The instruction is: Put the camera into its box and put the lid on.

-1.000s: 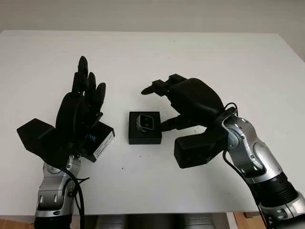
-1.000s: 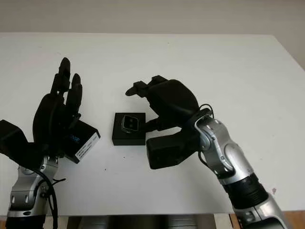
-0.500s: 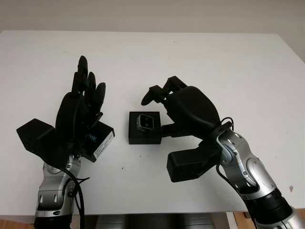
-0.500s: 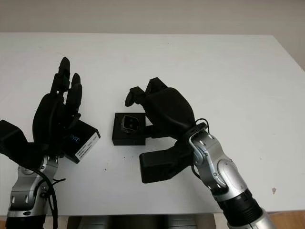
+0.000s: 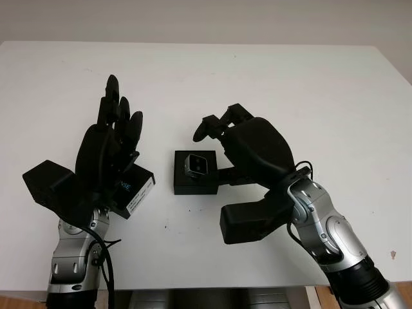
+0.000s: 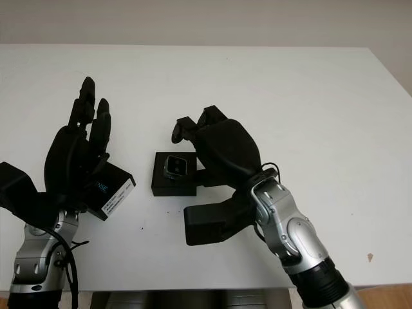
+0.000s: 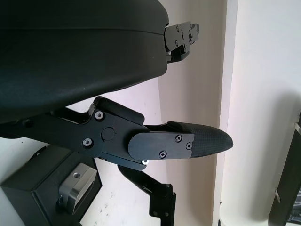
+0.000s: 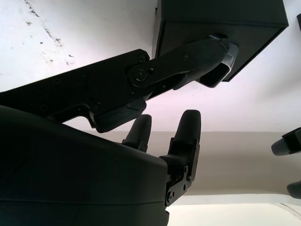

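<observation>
Under left robot hand (image 5: 106,151) — lid (image 5: 132,187), white label unreadable.

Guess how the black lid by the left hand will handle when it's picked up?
The lid looks like a stiff, flat-sided box, so it probably won't roll or flop. It looks hollow, so likely light. Its smooth faces may slip against the left hand, which is open above it.

The surface (image 5: 270,84) is smooth, matt white, with a few faint scuffs. The box (image 5: 195,183) looks like matt black card, and the camera (image 5: 195,165) in it has a brushed silver metal face. Both hands, left hand (image 5: 106,158) and right hand (image 5: 254,151), wear smooth black plastic shells with a dull sheen; the forearms are satin grey metal.
</observation>
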